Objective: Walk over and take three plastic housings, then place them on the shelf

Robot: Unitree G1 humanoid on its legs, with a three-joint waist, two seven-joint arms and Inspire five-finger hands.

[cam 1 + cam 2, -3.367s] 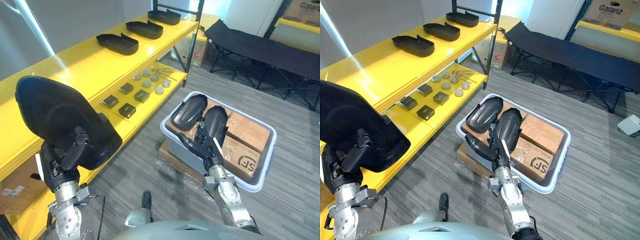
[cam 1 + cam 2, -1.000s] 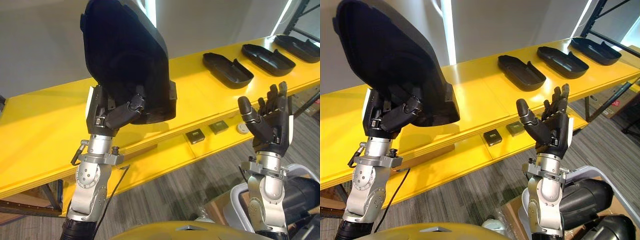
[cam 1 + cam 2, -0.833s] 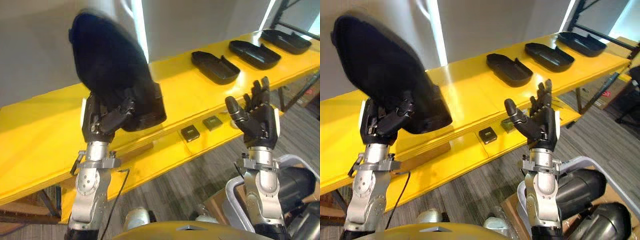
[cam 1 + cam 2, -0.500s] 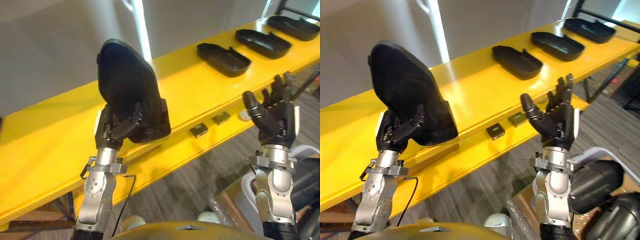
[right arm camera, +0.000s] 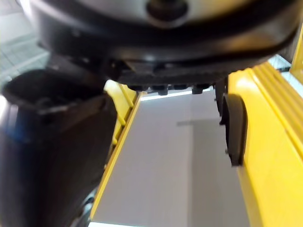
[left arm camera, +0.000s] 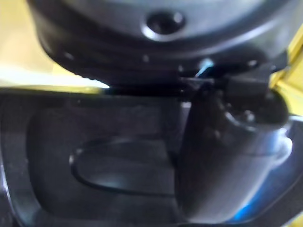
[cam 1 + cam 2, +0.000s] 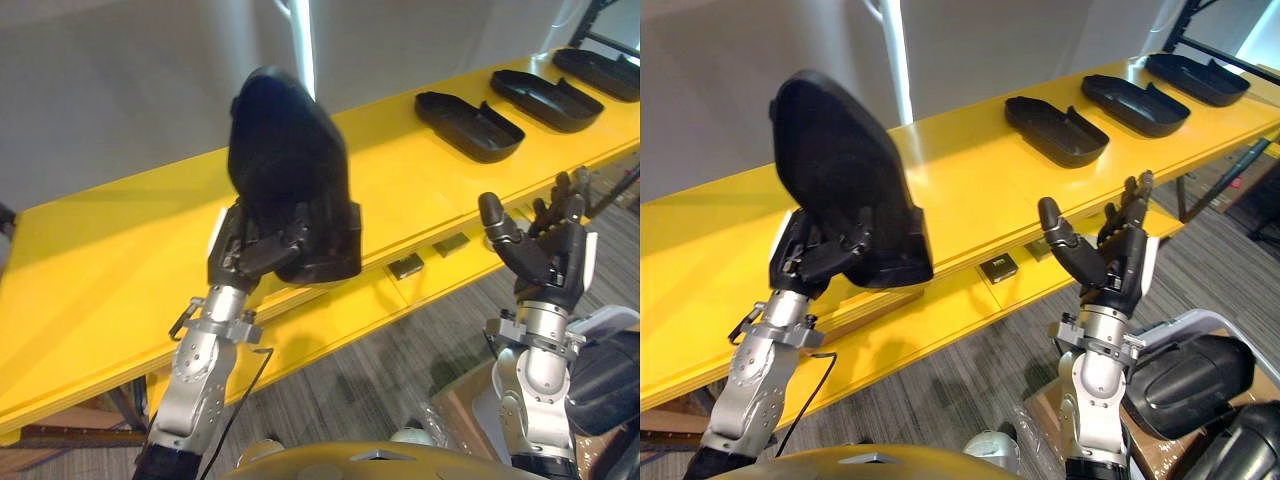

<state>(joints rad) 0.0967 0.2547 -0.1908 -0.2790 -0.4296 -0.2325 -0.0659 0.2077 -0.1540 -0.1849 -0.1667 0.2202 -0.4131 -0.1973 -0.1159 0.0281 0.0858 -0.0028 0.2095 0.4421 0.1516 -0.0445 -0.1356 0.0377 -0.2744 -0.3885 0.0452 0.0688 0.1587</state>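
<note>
A: Where was the plastic housing (image 7: 285, 160) against the shelf (image 7: 90, 290)?
B: Upright over the shelf's front edge, left hand (image 7: 255, 250) curled round its lower rim. Judged stiff, light, slick; rim grip suits. Right hand (image 7: 1110, 265) spread, empty.

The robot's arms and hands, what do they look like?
The left arm and right arm are silver-grey metal with rounded joints. The left hand and right hand are dark, each with slim fingers, a thick thumb and a white strip down one side.
</note>
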